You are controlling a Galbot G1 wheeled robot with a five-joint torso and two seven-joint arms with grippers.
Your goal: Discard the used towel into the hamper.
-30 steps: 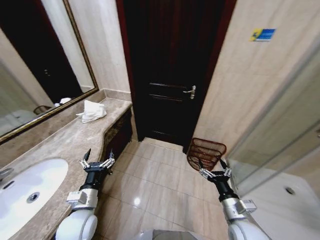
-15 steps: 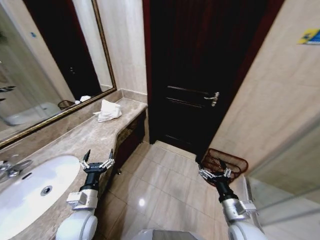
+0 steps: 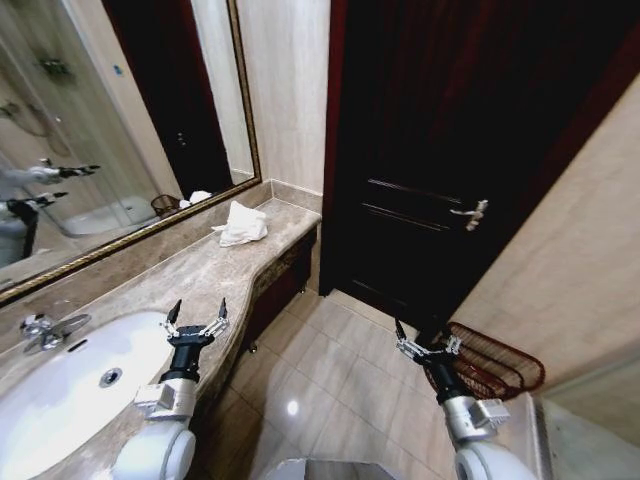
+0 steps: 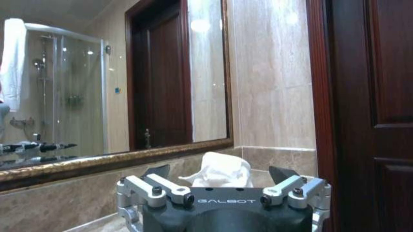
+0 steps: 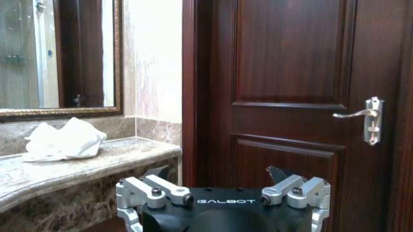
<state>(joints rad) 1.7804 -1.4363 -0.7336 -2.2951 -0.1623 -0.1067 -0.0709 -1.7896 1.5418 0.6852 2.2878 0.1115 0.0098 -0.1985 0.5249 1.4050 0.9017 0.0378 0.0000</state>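
Towel (image 3: 242,224) crumpled on desk (image 3: 150,290); hamper (image 3: 490,362) on floor; left pincer (image 3: 195,322) and right pincer (image 3: 426,343) released, empty.

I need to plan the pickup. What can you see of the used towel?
The used towel is white cloth, crumpled into a loose heap with raised folds. It rests on the marble counter at its far end, below the mirror and near the dark door. Nothing holds it; both pincers are apart from it.
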